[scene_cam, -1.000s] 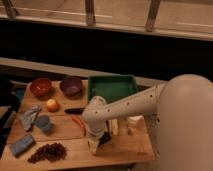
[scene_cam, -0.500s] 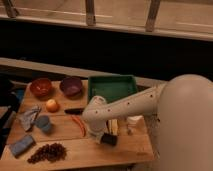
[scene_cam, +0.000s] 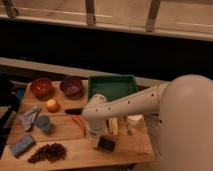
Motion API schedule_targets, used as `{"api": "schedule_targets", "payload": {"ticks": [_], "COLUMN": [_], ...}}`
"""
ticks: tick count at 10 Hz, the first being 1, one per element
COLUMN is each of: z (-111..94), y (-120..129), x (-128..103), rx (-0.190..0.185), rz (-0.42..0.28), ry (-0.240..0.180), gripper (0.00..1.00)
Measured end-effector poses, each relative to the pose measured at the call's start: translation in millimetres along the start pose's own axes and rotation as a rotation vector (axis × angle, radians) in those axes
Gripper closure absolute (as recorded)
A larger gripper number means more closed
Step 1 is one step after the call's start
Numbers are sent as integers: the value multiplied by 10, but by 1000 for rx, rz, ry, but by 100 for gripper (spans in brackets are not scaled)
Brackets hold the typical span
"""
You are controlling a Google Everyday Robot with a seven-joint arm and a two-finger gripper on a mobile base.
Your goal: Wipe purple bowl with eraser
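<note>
Eraser [scene_cam: 106,144] lies flat near the front edge of the wooden worktop [scene_cam: 75,142], a small black block just right of and below the claw [scene_cam: 96,134]. Contact between the two cannot be made out. The claw hangs at the end of a white arm that reaches in from the right and bends down over the middle of the worktop. Whether it is spread or pressed together cannot be told.

The purple bowl [scene_cam: 71,86] stands upright at the back of the worktop, well apart from the eraser. An orange-red bowl [scene_cam: 41,87] sits to its left and a green tray [scene_cam: 112,78] to its right. In front of the bowls rests a round orange fruit [scene_cam: 52,105], and near it lies a black-handled knife [scene_cam: 74,111].

A red-orange chili pepper [scene_cam: 79,125] lies just left of the claw. A banana [scene_cam: 113,126] and a white cup [scene_cam: 134,120] are to its right.

On the left side are a grey cloth [scene_cam: 29,116], a blue-grey cup [scene_cam: 44,123], a blue-grey sponge [scene_cam: 22,145] and a bunch of dark grapes [scene_cam: 47,152].
</note>
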Motion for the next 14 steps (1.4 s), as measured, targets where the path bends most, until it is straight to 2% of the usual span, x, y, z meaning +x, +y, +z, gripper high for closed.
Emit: {"api": "schedule_targets", "payload": {"ticks": [2, 4, 6, 9, 11, 14], "z": [-372, -617, -675, -772, -916, -1236], "y": [-154, -339, -487, -693, -828, -1011], "x": [-164, -355, -432, -608, -745, -924], "rx": [-29, -67, -125, -174, -170, -130], "rz": [20, 46, 94, 120, 120, 99], "ry": [-48, -88, -145, -234, -278, -288], "gripper": [100, 100, 100, 100, 100, 100]}}
